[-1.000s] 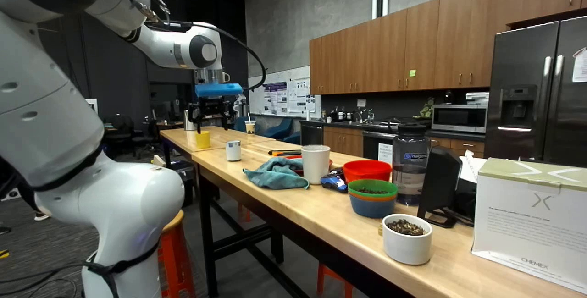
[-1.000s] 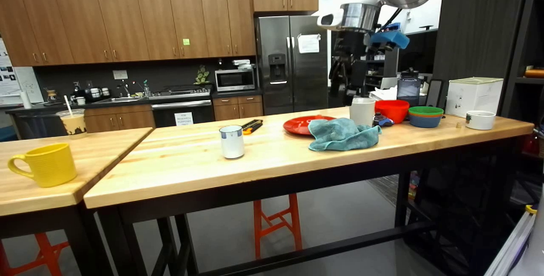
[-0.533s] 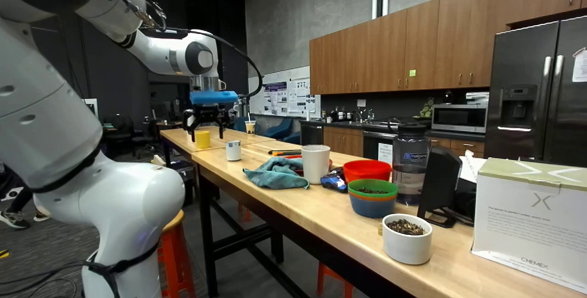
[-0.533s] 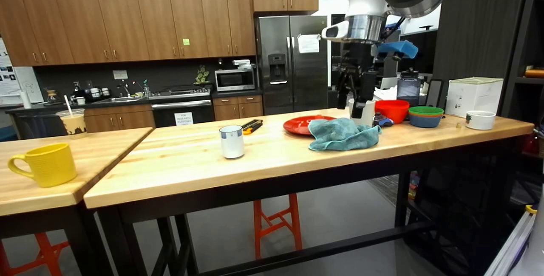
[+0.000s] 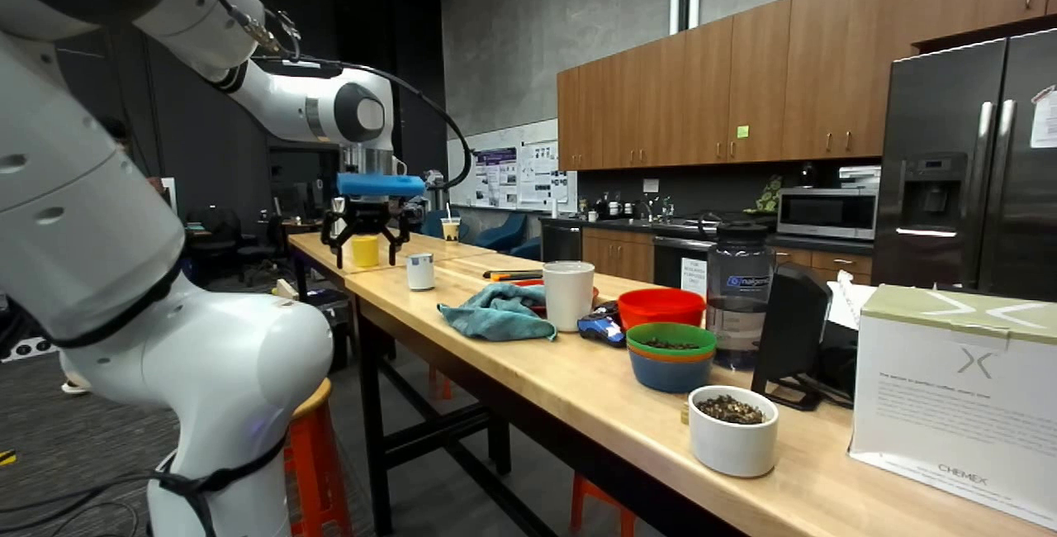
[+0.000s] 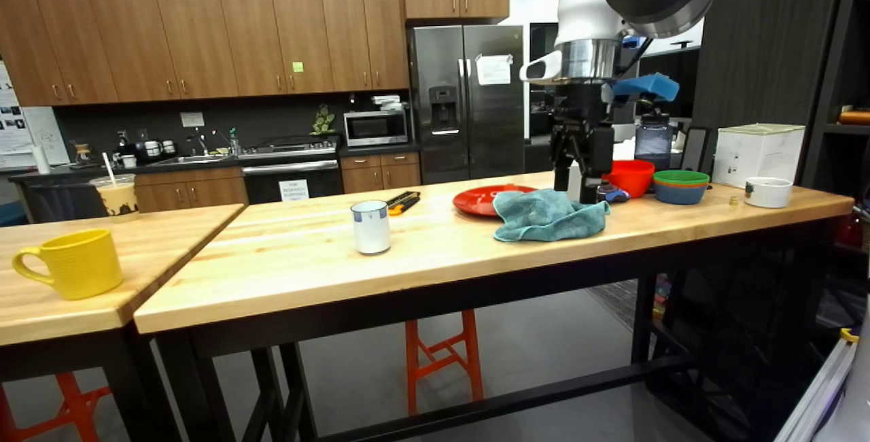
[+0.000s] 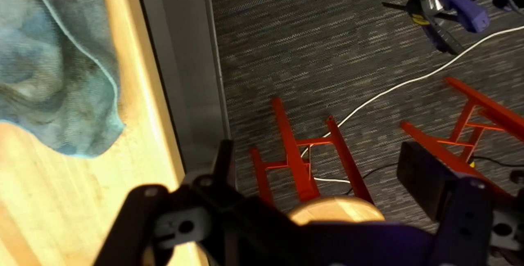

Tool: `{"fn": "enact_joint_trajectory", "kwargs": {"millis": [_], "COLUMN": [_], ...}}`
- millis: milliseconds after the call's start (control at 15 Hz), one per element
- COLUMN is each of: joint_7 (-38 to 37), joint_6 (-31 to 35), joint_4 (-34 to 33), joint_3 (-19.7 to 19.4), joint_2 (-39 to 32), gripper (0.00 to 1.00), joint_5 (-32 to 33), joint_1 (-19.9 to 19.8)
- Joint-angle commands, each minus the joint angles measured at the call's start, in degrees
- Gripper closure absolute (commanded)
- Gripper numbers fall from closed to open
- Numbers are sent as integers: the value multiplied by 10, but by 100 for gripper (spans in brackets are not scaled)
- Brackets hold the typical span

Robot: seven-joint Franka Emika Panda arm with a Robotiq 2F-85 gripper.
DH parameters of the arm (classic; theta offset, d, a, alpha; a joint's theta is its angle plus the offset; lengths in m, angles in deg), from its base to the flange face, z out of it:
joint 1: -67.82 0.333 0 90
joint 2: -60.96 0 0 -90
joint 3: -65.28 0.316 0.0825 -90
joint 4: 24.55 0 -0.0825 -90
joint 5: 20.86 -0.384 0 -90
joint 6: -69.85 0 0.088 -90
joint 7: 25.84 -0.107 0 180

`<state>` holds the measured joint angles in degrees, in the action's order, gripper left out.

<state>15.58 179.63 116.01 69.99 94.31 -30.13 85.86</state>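
Dropping over the last second, the fingers on my rig now hang lower in both exterior views, while nothing on the table has visibly shifted. Going from the left of an exterior view, I have the yellow mug at the far left on a neighbouring table, then the blue-rimmed cup left of centre and the red plate just right of centre. Next comes the teal cloth, crumpled near the table's front edge and hiding part of the plate; I judge it the thing nearest the fingers. They point down at the cloth's upper right in that view, spread, with nothing held between them. Behind them stands the white cup, and further right are the red bowl, the stacked bowls and the small white bowl. My wrist view puts the cloth at upper left, the table edge slanting down left of centre, and a wooden stool seat at bottom centre between the fingers, with floor to the right. So, as I read it, the descent leaves them closer to cloth height but mostly out past the table edge, apart from the cloth.
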Motion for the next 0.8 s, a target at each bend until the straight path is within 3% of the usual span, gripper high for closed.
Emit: {"fn": "enact_joint_trajectory", "kwargs": {"millis": [0,333,733], "joint_7": [-12,-23,-39], "joint_6": [-26,-77,-89], "joint_4": [0,-9,-20], "joint_3": [-7,-11,-14], "joint_2": [3,-12,-37], "gripper": [0,0,0], "joint_5": [-12,-32,-33], "joint_1": [5,2,-6]}}
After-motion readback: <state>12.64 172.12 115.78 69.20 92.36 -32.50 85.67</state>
